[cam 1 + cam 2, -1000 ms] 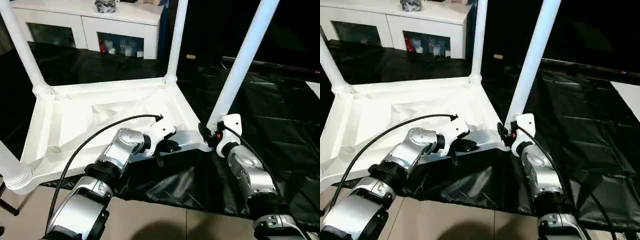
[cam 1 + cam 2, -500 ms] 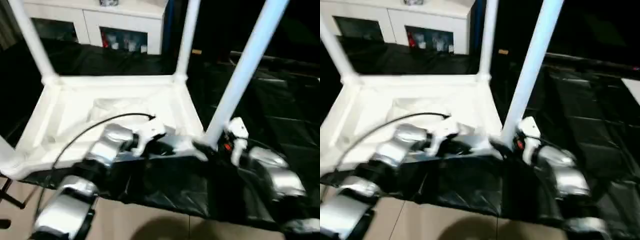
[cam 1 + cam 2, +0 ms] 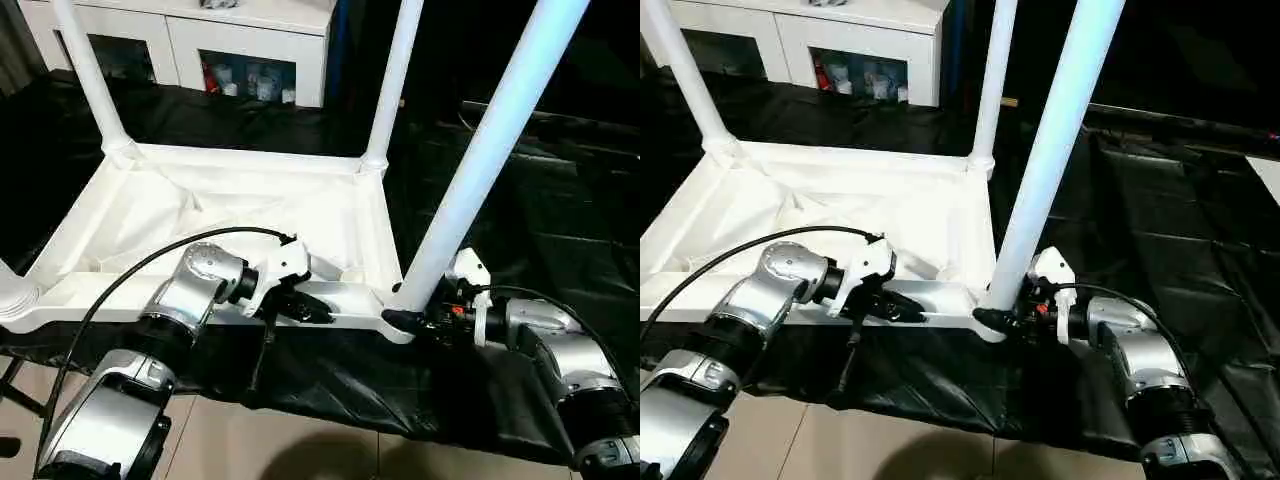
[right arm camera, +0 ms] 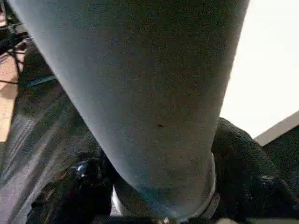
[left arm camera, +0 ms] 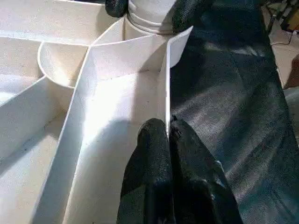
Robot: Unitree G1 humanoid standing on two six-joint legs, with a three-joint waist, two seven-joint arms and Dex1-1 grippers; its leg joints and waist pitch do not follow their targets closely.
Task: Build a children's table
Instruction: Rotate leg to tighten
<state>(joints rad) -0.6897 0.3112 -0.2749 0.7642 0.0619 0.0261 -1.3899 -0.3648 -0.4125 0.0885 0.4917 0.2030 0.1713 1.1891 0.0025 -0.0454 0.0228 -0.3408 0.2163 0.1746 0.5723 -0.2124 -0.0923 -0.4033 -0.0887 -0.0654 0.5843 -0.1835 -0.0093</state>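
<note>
- The children's table lies upside down on a black sheet, with its ribbed underside facing up.
- Its legs stand straight up from the corner sockets. Two far legs and the near right leg show well. At the near left corner, the flared end of another leg shows at the picture's edge.
- The near right leg is the one to watch. It is a long tube and its long way runs up and down, leaning a little to the right.
- The right gripper is the nearer one to this leg. It comes in from the right side, low down, right where the leg meets its socket.
- In the right wrist view, the black fingers sit on both sides of the foot of the leg. They look wrapped around it, held about as wide as the tube.
- The left gripper is on the near rim of the table, left of that leg.
- Its fingers are pinched tight on the thin rim wall, one on each side.
- I think the left gripper holds the top steady while the right one works on the leg, which may need a push down or a twist to seat it.
- I can see no brand, label or writing on anything.
</note>
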